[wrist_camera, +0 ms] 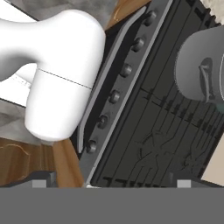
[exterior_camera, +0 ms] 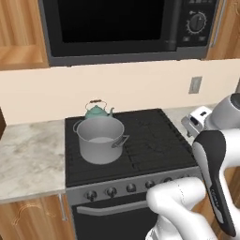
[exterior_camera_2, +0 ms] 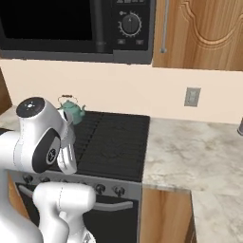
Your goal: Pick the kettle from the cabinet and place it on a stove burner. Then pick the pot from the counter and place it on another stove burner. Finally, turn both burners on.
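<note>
The grey pot (exterior_camera: 100,140) stands on the front left burner of the black stove (exterior_camera: 150,140). Right behind it the small teal kettle (exterior_camera: 97,110) sits on the back left burner. In the right base view the kettle (exterior_camera_2: 72,110) shows beside my arm, which hides the pot. My gripper (exterior_camera: 191,123) hovers over the stove's right edge, open and holding nothing. In the hand view, rolled sideways, its fingertips (wrist_camera: 39,183) stand wide apart above the grates, with the pot (wrist_camera: 199,70) at the upper right and the row of knobs (wrist_camera: 114,96) running diagonally.
A black microwave (exterior_camera: 126,23) hangs above the stove, between wood cabinets (exterior_camera_2: 204,33). Marble counter (exterior_camera: 28,154) lies left of the stove and also to its right (exterior_camera_2: 194,147). A wall outlet (exterior_camera_2: 191,97) sits above the right counter. My own arm (exterior_camera: 213,178) blocks the front right.
</note>
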Available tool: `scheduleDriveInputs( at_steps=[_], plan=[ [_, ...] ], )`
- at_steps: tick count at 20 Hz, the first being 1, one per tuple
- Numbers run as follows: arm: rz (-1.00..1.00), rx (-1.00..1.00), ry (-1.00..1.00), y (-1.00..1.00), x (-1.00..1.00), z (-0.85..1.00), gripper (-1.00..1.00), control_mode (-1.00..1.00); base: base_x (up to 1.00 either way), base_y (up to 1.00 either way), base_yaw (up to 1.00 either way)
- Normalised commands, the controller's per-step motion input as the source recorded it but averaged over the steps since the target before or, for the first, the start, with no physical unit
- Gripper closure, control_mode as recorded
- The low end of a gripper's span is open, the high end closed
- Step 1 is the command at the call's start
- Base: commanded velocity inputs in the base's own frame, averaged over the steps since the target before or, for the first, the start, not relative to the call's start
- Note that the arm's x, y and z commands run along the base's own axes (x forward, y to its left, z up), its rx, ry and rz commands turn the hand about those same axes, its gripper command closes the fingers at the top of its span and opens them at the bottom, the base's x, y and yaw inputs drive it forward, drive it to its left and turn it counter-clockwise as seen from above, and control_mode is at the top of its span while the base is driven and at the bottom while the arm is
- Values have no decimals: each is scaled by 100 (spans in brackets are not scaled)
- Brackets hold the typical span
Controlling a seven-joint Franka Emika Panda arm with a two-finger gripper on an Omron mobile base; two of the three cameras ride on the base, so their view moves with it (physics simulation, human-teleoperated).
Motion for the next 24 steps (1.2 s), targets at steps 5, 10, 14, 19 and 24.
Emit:
scheduleDriveInputs(
  at_steps=[5,10,14,19,24],
  plan=[
    [0,0,0,0,0,0,-100,100,1,-25,11],
    [0,0,0,0,0,0,-100,100,6,-38,11],
    [0,0,0,0,0,0,-100,100,7,-50,13],
    [0,0,0,0,0,0,-100,100,14,-39,11],
    [0,0,0,0,0,0,-100,100,20,-32,12]
  ],
)
